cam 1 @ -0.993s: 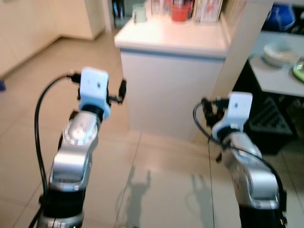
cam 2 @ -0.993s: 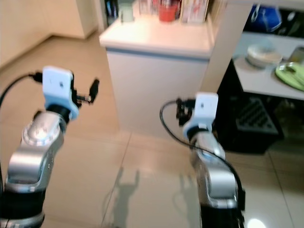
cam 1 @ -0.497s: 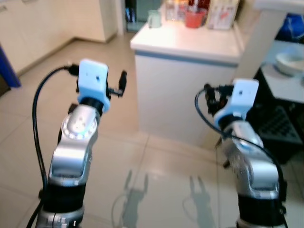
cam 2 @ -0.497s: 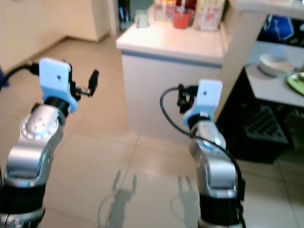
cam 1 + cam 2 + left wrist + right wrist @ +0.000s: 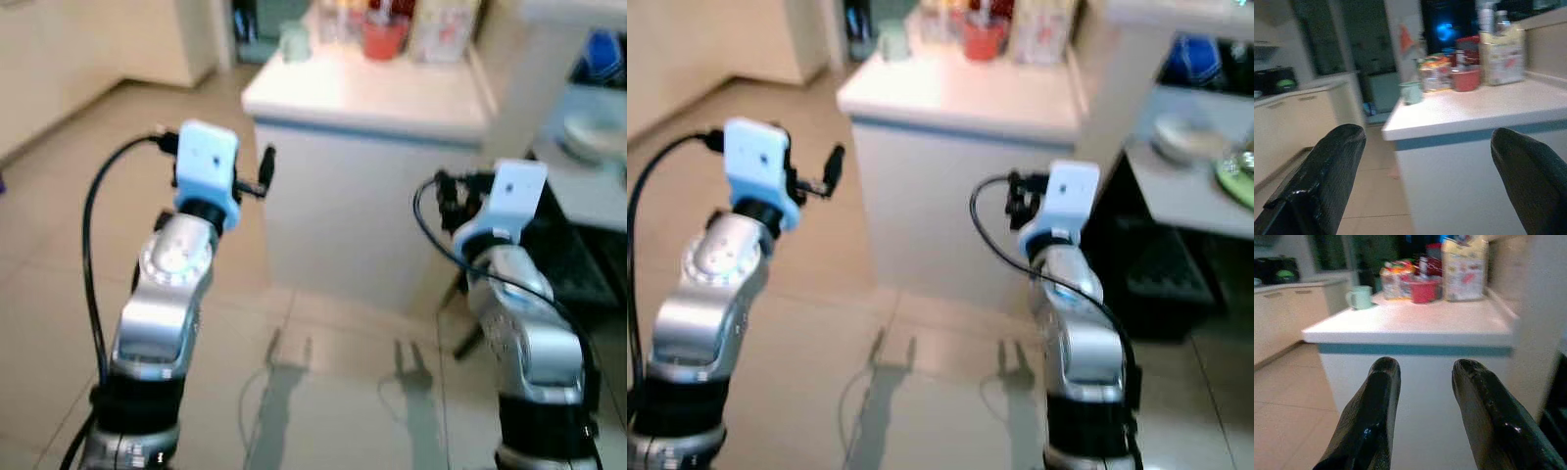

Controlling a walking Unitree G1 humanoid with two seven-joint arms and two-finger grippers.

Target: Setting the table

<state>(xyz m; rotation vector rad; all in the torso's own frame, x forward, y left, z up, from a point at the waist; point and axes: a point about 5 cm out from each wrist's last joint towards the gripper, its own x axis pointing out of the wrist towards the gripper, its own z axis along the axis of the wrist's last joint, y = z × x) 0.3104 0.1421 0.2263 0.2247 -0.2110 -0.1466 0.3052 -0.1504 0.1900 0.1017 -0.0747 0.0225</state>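
A white counter (image 5: pixel 372 93) stands ahead of me, carrying a mint green mug (image 5: pixel 292 39), a red bowl (image 5: pixel 384 39) and a pale food packet (image 5: pixel 446 27) at its back. Both arms are raised in front of it, short of its near side. My left gripper (image 5: pixel 265 168) is open, its fingers (image 5: pixel 1332 171) wide apart with nothing between them. My right gripper (image 5: pixel 446 191) is open too, its fingers (image 5: pixel 1376 411) a smaller gap apart and empty. On a lower grey table (image 5: pixel 1185 196) to the right sit a white bowl (image 5: pixel 1176 137) and a green plate (image 5: pixel 1239 176).
Beige tiled floor (image 5: pixel 323 392) lies between me and the counter. Cream cabinets (image 5: pixel 59 49) run along the far left. A white pillar (image 5: pixel 519 78) rises at the counter's right end, with a dark crate (image 5: pixel 1156 274) under the grey table.
The camera has swung and the picture has shifted; the counter sits a little more to the left. Both arms have moved and risen a little, fingers unchanged.
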